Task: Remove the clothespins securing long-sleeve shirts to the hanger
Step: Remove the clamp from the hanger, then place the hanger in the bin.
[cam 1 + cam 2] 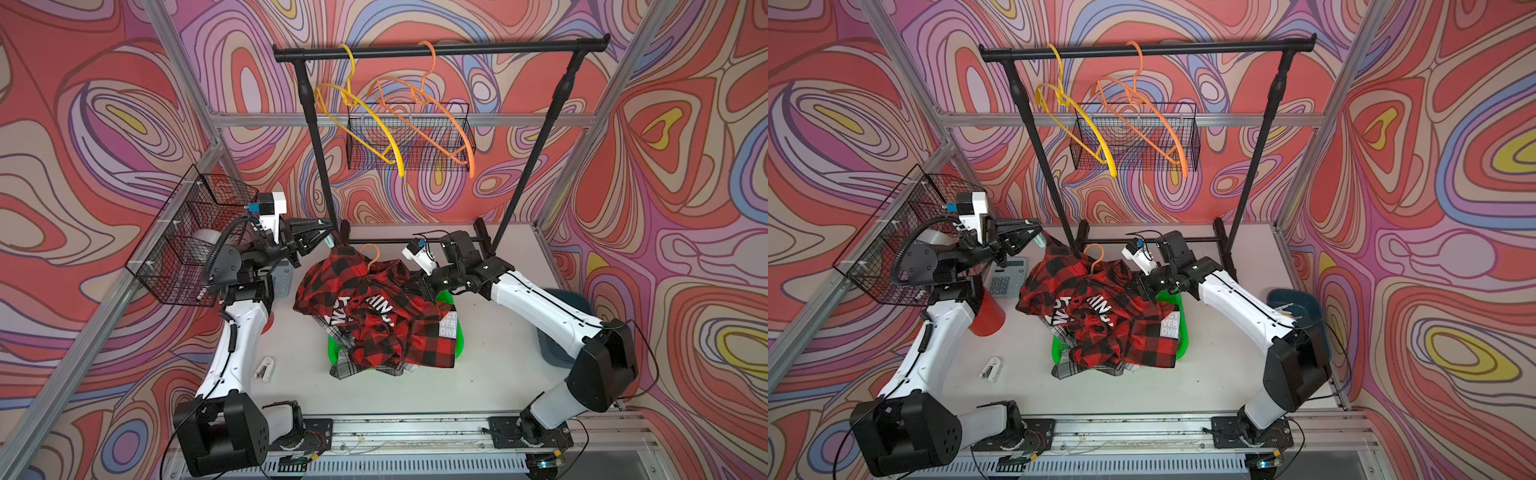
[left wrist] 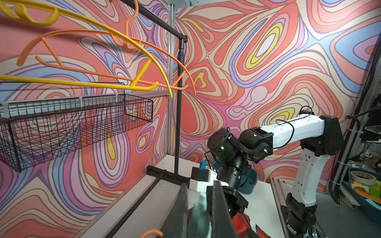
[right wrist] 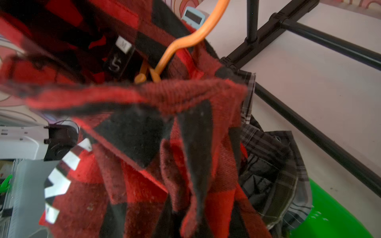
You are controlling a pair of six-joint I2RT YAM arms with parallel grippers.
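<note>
A red-black buffalo check shirt (image 1: 374, 316) (image 1: 1100, 316) with white lettering lies heaped over a green basket (image 1: 459, 340), still on an orange hanger (image 1: 370, 253) (image 3: 185, 39). A grey plaid shirt (image 1: 345, 368) (image 3: 268, 164) shows beneath it. My left gripper (image 1: 328, 235) (image 2: 199, 185) is at the shirt's raised far-left corner, shut on the fabric. My right gripper (image 1: 417, 289) is buried in the shirt's right side. Its jaws are hidden by bunched red fabric (image 3: 144, 123), which it appears to pinch.
A black clothes rack (image 1: 440, 48) at the back carries an empty yellow hanger (image 1: 365, 124) and an empty orange one (image 1: 432, 120). Wire baskets hang behind (image 1: 409, 137) and at left (image 1: 187, 241). A calculator (image 1: 1003, 280), a red cup (image 1: 986, 316), a small white clip (image 1: 264, 369) and a blue bin (image 1: 1296, 307) are on the table.
</note>
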